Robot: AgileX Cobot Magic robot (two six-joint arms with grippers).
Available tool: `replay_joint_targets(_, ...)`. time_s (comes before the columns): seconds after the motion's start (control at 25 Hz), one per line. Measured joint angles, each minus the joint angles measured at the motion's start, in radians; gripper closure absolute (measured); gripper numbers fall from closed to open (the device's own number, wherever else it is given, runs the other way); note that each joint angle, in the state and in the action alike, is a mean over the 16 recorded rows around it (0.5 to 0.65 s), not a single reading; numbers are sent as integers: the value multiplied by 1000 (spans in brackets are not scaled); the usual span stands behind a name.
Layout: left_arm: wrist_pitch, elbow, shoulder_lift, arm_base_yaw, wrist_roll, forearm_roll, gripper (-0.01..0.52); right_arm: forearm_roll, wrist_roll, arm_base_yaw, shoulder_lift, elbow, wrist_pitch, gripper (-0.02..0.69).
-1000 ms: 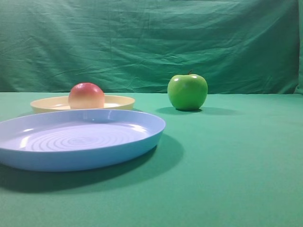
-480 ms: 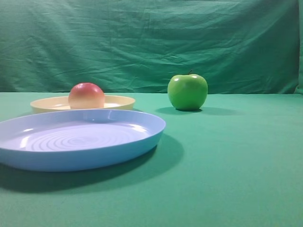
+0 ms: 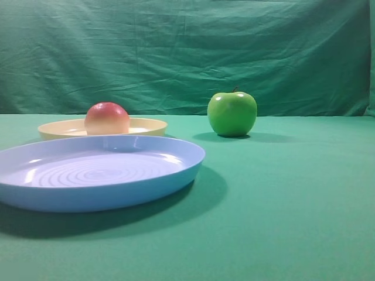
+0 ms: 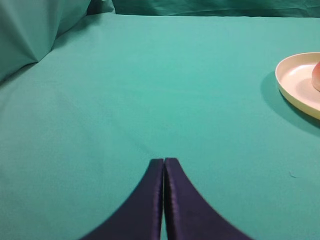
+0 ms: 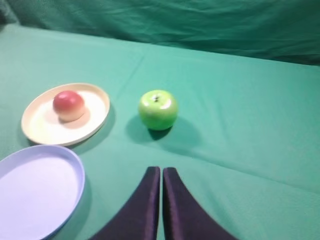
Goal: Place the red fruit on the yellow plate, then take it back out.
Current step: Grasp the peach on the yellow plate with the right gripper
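Observation:
The red fruit (image 3: 106,119) (image 5: 68,104) rests on the yellow plate (image 3: 146,125) (image 5: 97,118), left of centre; its edge (image 4: 317,76) shows at the right border of the left wrist view, on the plate's rim (image 4: 290,85). My right gripper (image 5: 161,171) is shut and empty, hanging over bare cloth well short of the plate. My left gripper (image 4: 163,161) is shut with nothing in it, over bare green cloth left of the plate. Neither gripper appears in the exterior high view.
A large light-blue plate (image 3: 176,175) (image 5: 70,165) lies in front of the yellow one. A green apple (image 3: 232,113) (image 5: 158,109) stands to the right of the yellow plate. Green cloth covers the table and rises as a backdrop (image 3: 187,52).

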Motion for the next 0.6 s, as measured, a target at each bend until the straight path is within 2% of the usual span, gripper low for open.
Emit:
replay_joint_targets(0.28,0,0,0,0,-1,0,514,32,-53,121,245,-173,100,665)
replay_joint_targets(0.6,0,0,0,0,-2,0,514,97,-88,142,482,-312,125,665)
